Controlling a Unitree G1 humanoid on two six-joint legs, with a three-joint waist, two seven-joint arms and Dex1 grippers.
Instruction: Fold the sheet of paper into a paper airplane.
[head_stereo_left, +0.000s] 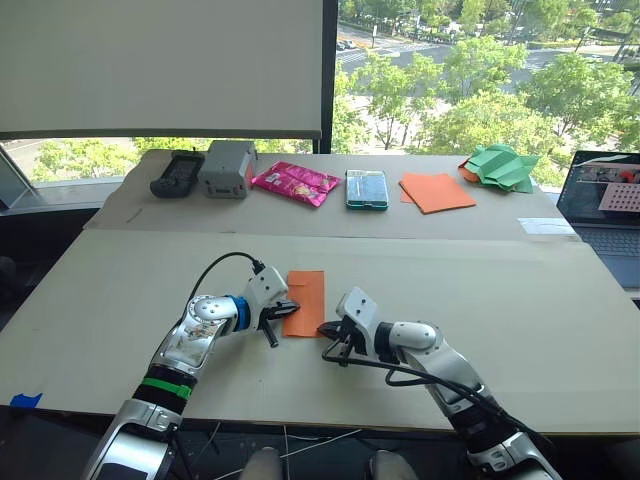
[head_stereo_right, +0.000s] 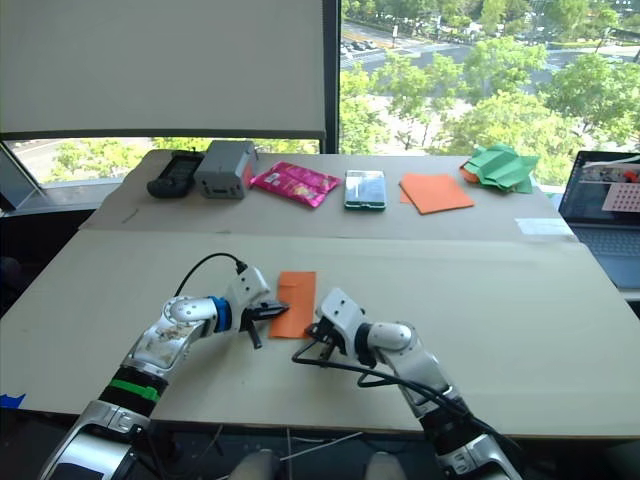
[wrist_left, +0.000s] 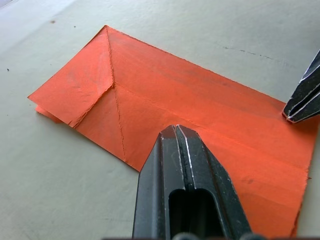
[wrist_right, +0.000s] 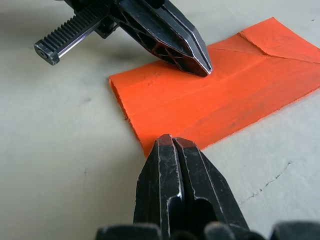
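Sheet of paper (head_stereo_left: 304, 302) flat on desk (head_stereo_left: 520, 330), folded to a narrow strip, long axis running away from robot; diagonal corner fold at far end. Left pincer (wrist_left: 175, 131) pressed together, tip down near strip's middle crease. Right pincer (wrist_right: 170, 141) pressed together too, tip at near right corner, just touching the edge. Right one closer to robot, at the near end; left one about midway along the strip. Far end unpinned. Plenty of bare desk all round; other items well apart along the far edge.
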